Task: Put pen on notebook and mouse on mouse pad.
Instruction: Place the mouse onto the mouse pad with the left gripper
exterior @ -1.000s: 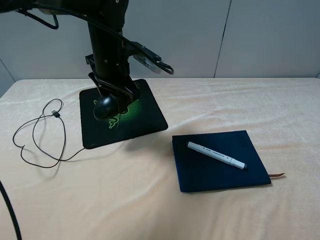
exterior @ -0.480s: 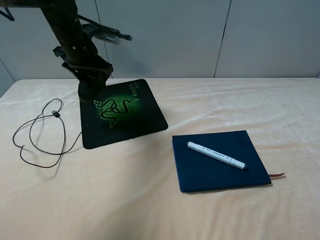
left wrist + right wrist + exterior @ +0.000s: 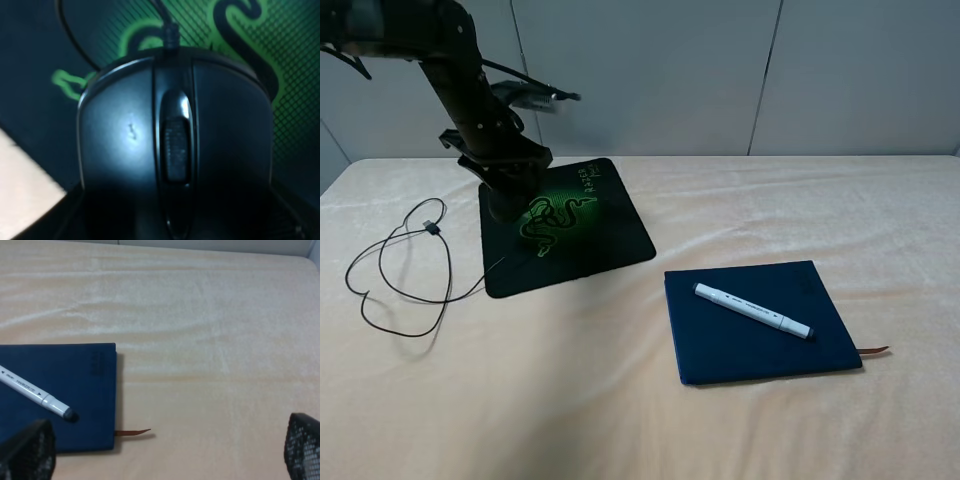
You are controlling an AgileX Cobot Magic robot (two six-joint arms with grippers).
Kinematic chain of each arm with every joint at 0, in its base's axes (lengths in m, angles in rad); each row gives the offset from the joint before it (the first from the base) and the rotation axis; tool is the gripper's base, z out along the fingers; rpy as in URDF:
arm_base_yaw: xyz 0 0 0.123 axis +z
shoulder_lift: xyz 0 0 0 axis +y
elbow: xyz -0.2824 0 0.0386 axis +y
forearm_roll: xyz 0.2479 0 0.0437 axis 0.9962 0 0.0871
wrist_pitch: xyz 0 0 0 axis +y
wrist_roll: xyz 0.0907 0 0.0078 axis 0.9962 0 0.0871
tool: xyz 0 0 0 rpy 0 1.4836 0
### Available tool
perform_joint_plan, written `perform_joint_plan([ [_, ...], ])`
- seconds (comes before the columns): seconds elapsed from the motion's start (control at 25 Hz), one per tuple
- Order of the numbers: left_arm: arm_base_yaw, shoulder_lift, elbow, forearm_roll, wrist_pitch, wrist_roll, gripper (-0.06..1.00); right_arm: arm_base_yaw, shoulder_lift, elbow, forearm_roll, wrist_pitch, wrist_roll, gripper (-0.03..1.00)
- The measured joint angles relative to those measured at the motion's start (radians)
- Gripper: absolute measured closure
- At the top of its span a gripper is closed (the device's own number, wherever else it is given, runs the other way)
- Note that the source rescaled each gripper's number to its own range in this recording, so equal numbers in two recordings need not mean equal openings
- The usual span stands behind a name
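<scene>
The glossy black mouse (image 3: 170, 135) fills the left wrist view, with the green emblem of the mouse pad (image 3: 250, 45) behind it. My left gripper (image 3: 508, 200) is shut on the mouse (image 3: 506, 212) low over the left part of the black mouse pad (image 3: 600, 235); I cannot tell whether the mouse touches the pad. The mouse's thin cable (image 3: 395, 270) loops on the table to the left. The white pen (image 3: 752, 310) lies diagonally on the navy notebook (image 3: 740, 345). Beside the notebook (image 3: 75, 390) and pen (image 3: 35, 392), my right gripper (image 3: 165, 455) stands open and holds nothing.
The table wears a cream cloth (image 3: 620, 420). A brown ribbon bookmark (image 3: 873, 350) sticks out of the notebook's near right corner. The left arm (image 3: 460, 80) rises over the pad's back left. A grey wall runs behind the table.
The left arm has swung left with the mouse, from over the pad's middle to its left part, uncovering the green emblem. Pen and notebook have not moved.
</scene>
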Motion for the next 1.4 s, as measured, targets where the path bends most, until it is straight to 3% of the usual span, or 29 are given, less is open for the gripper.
perform_joint_plan([
  [0.64, 0.000, 0.064, 0.000, -0.010, -0.076, 0.004, 0.94, 0.000, 0.000, 0.000, 0.000, 0.000, 0.000, -0.03],
  [0.88, 0.000, 0.064, 0.000, -0.009, -0.078, 0.052, 0.94, 0.000, 0.000, 0.000, 0.000, 0.000, 0.000, -0.03],
  [0.92, 0.000, 0.064, 0.000, -0.009, -0.079, 0.054, 0.91, 0.000, 0.000, 0.000, 0.000, 0.000, 0.000, -0.03],
  [0.96, 0.000, 0.064, 0.000, -0.009, -0.086, 0.056, 0.79, 0.000, 0.000, 0.000, 0.000, 0.000, 0.000, -0.03],
  [1.04, 0.000, 0.064, 0.000, -0.009, -0.109, 0.056, 0.37, 0.000, 0.000, 0.000, 0.000, 0.000, 0.000, -0.03],
  [1.08, 0.000, 0.064, 0.000, -0.009, -0.125, 0.056, 0.21, 0.000, 0.000, 0.000, 0.000, 0.000, 0.000, -0.03],
  [1.12, 0.000, 0.064, 0.000, -0.009, -0.140, 0.056, 0.11, 0.000, 0.000, 0.000, 0.000, 0.000, 0.000, -0.03],
  [1.24, 0.000, 0.064, 0.000, -0.009, -0.167, 0.056, -0.01, 0.000, 0.000, 0.000, 0.000, 0.000, 0.000, -0.03],
  [1.4, 0.000, 0.064, 0.000, -0.009, -0.177, 0.056, -0.05, 0.000, 0.000, 0.000, 0.000, 0.000, 0.000, -0.03],
])
